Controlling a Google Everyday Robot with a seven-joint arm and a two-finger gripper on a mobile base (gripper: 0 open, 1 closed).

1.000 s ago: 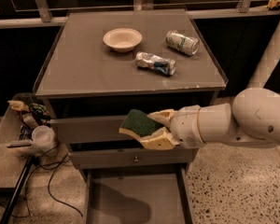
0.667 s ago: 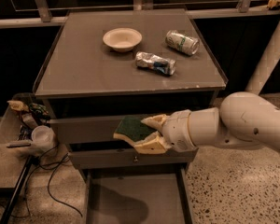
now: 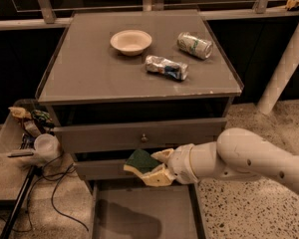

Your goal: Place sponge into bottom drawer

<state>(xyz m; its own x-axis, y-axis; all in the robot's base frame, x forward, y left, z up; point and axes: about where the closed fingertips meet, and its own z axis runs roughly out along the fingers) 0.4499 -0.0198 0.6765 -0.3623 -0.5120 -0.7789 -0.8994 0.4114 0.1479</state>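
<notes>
My gripper (image 3: 152, 166) is shut on the sponge (image 3: 141, 161), whose dark green top faces up over a pale yellow body. It holds the sponge in front of the middle drawer's face, just above the back of the open bottom drawer (image 3: 139, 213). The bottom drawer is pulled out, a wide shallow grey tray with nothing in it that I can see. My white arm reaches in from the right.
On the cabinet top (image 3: 89, 73) stand a pale bowl (image 3: 131, 42), a crushed can (image 3: 166, 67) and another can (image 3: 194, 45). An upper drawer with a round knob (image 3: 144, 138) is slightly out. A bin of clutter (image 3: 25, 133) and cables lie at the left. A white post (image 3: 284, 63) stands at the right.
My gripper has moved down and slightly left with the sponge, from the upper drawer's height to just above the open bottom drawer.
</notes>
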